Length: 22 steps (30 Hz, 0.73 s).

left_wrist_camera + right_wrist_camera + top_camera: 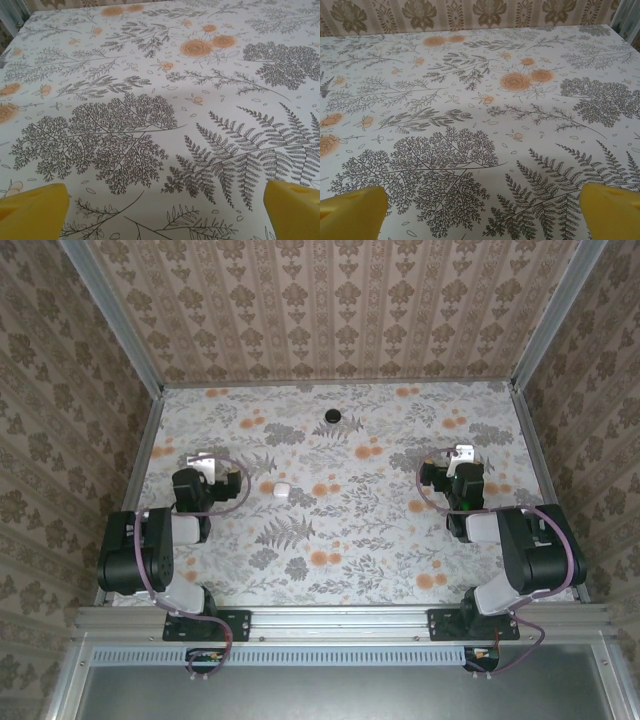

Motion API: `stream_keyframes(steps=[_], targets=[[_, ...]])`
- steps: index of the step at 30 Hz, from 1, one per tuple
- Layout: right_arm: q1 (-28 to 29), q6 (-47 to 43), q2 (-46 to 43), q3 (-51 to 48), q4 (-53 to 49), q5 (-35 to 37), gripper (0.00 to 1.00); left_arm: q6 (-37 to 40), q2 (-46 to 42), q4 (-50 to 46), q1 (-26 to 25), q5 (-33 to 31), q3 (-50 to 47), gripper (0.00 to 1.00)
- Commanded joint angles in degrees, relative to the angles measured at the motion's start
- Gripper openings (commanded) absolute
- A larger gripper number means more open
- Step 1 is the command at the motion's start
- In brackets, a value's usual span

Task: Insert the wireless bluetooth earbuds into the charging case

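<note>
Top view: charging case sits on the floral table, a little left of frame centre. It is a small white rounded block, touching neither arm. The lid looks shut, but it's too small from up here to be sure. Earbuds: can't resolve them at this size, so no call on where they are.

Left gripper is in the left-middle of the frame, pointing toward the top. The case is near it, to the right and slightly lower, with a clear gap between them. Left wrist view: yellow fingers sit in the two bottom corners, spread wide, with bare tablecloth between them. Released, holding nothing.

Right gripper is in the right-middle of the frame at about the same height as the left one, well apart from the case. Right wrist view: same layout, with yellow fingers in both bottom corners and fern print between them. Also released, empty.

Black round disc is at upper centre of the top view, close to the table's far edge, above the case and well apart from it.

Both arms are folded back, elbows near the bottom corners of the table. Patterned wallpaper runs around three sides.
</note>
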Motion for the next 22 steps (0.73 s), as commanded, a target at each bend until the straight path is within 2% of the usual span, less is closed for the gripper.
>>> stream_keyframes(steps=[1, 22], targets=[[0.0, -0.5, -0.2, 0.9, 0.0, -0.9, 1.0, 0.8, -0.2, 1.9, -0.6, -1.2, 1.3, 1.0], [0.0, -0.7, 0.0, 0.9, 0.1, -1.5, 1.0, 0.9, -0.2, 1.9, -1.1, -2.2, 1.2, 1.0]])
